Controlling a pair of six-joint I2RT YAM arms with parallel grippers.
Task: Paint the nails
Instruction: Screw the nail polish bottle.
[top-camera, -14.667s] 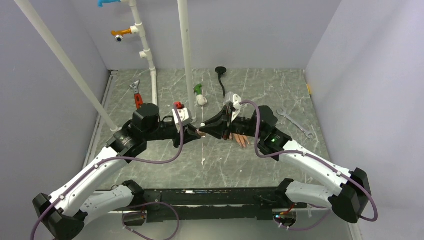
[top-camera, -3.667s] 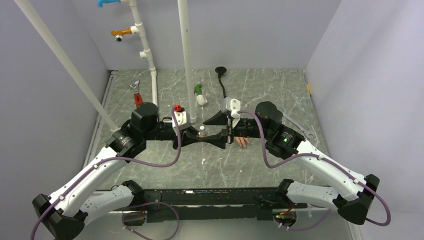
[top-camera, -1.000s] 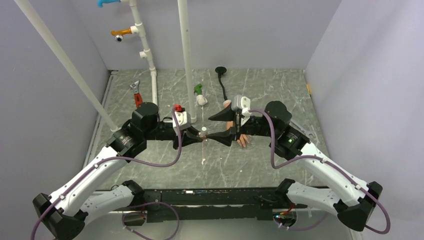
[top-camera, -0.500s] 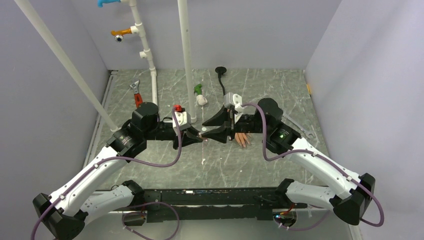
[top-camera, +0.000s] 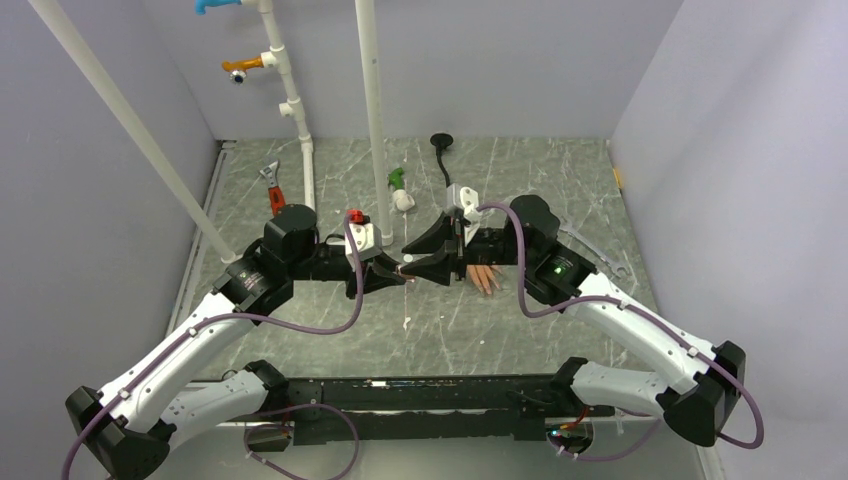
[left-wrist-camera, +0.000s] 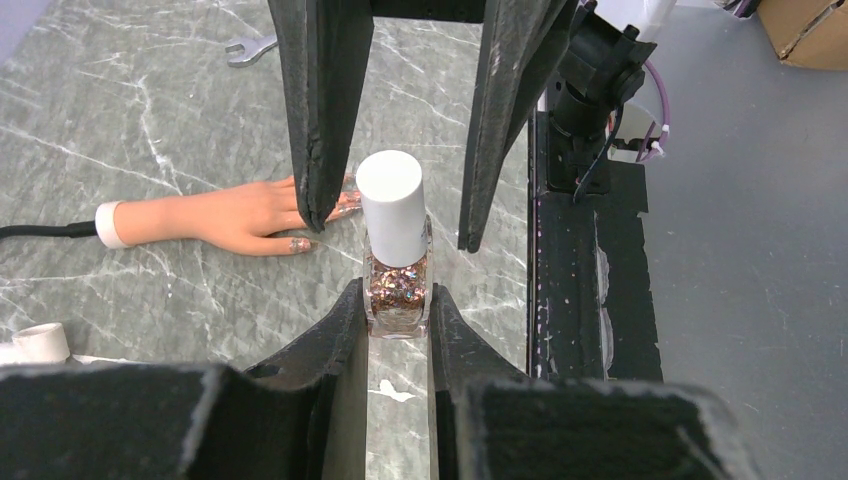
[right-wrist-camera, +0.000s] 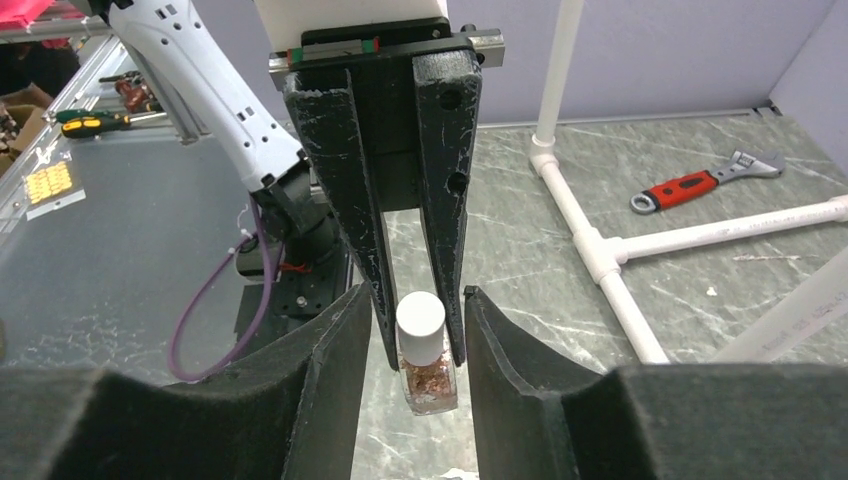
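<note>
White links (top-camera: 190, 345) and black joints (top-camera: 290, 232) are being logged; purple cables (top-camera: 300, 326) are fixed to the robot's arms.

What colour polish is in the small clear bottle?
Copper glitter in the small clear bottle; left wrist view.

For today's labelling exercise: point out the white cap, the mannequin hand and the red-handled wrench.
white cap (left-wrist-camera: 391, 203): left wrist view, its side.
mannequin hand (left-wrist-camera: 232, 213): left wrist view, its middle.
red-handled wrench (right-wrist-camera: 685, 188): right wrist view, its handle.
</note>
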